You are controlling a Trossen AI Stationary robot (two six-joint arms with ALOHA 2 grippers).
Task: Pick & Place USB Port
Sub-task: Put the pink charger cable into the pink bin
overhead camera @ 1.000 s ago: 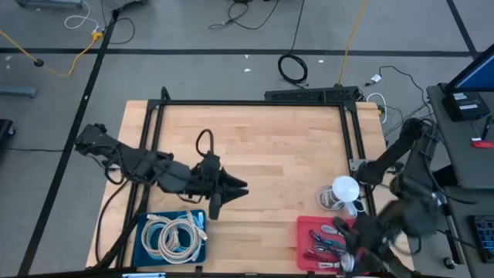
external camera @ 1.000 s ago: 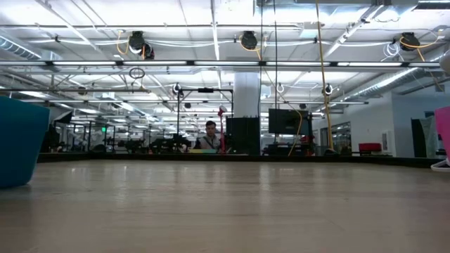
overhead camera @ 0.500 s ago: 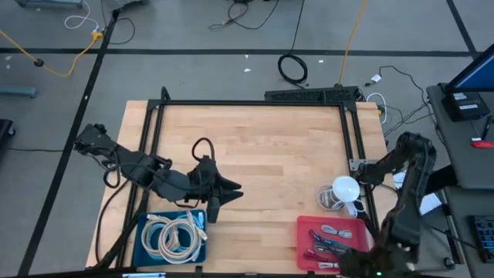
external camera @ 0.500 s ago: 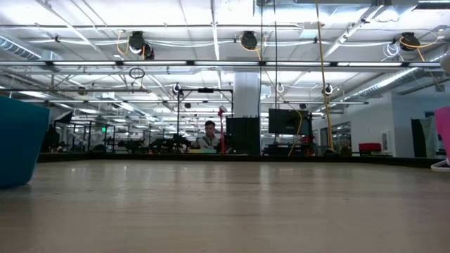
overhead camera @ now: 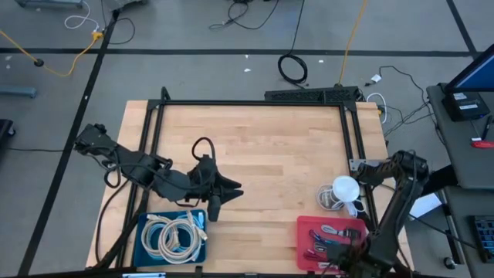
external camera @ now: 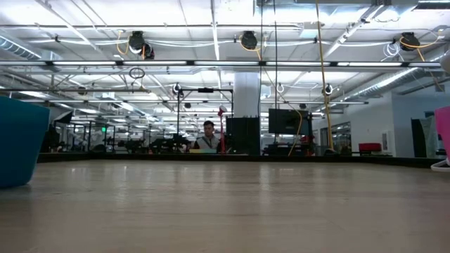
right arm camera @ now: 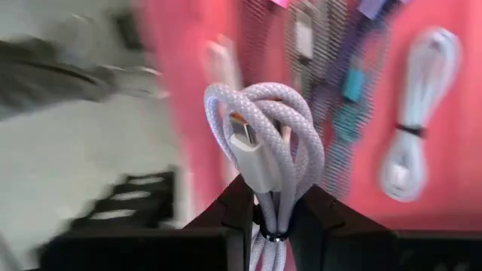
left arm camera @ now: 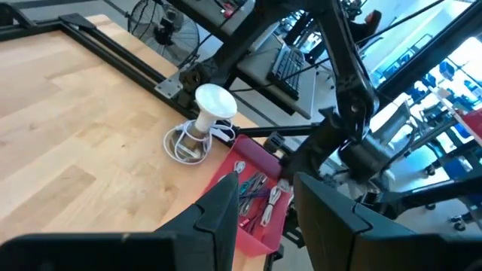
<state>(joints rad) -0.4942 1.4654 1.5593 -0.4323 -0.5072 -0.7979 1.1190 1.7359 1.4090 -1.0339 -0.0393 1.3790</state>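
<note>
Over the red tray (overhead camera: 309, 232) at the table's near right corner, the right gripper (right arm camera: 273, 212) pinched a coiled cable (right arm camera: 265, 139) at its tie: light, limp, best held there. Left gripper (left arm camera: 262, 205) hovered mid-table, parted, empty.

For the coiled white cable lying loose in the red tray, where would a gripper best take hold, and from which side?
Grip the coiled white cable at its dark tie band, where the strands bunch narrowest, coming straight down from above: it lies flat in the red tray, whose walls likely block a side approach. The right gripper is shut on a lavender braided cable the same way, near its tie. The left gripper waits at mid-table.
</note>
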